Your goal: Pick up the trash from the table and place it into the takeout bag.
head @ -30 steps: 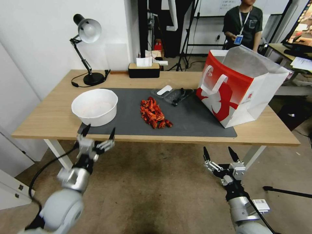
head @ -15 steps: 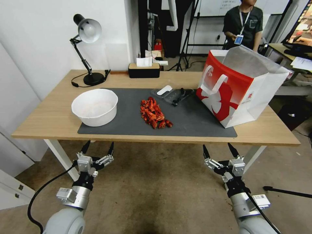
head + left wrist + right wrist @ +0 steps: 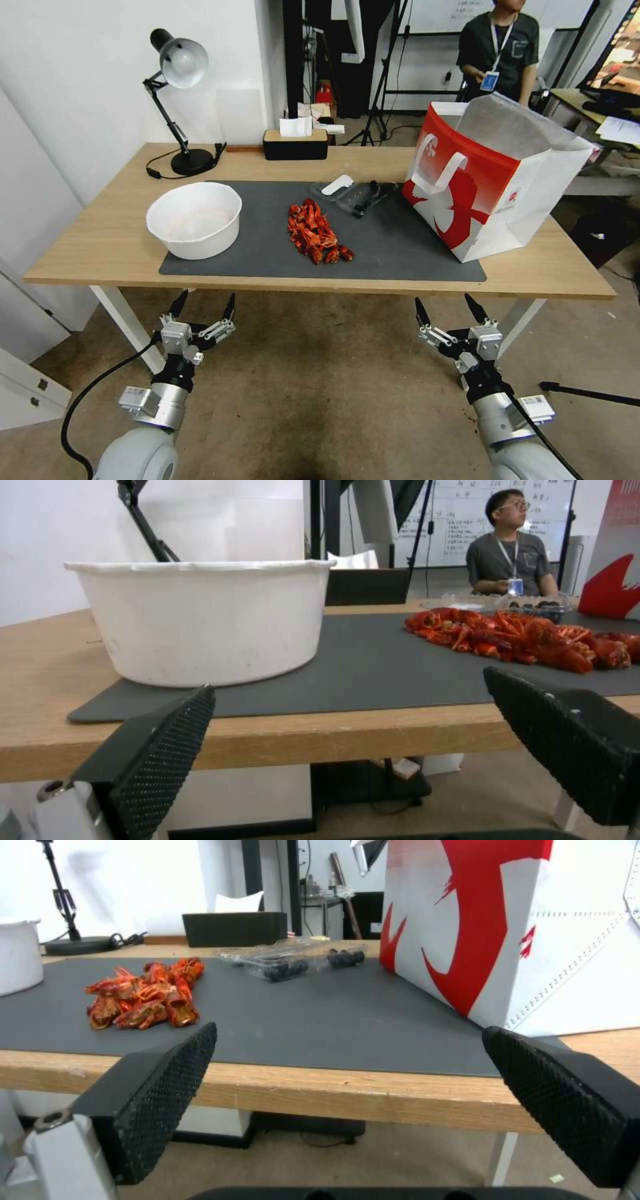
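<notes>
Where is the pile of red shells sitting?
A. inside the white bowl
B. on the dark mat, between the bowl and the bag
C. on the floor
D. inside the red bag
B: the red shells lie bare on the dark grey mat, with the white bowl on one side and the takeout bag on the other.

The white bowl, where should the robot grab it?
Probably the bowl's thin rim on the near side, coming from above with the open left gripper: one jaw inside, one outside. Its walls look too wide to span, and it stands upright near the table edge.
</notes>
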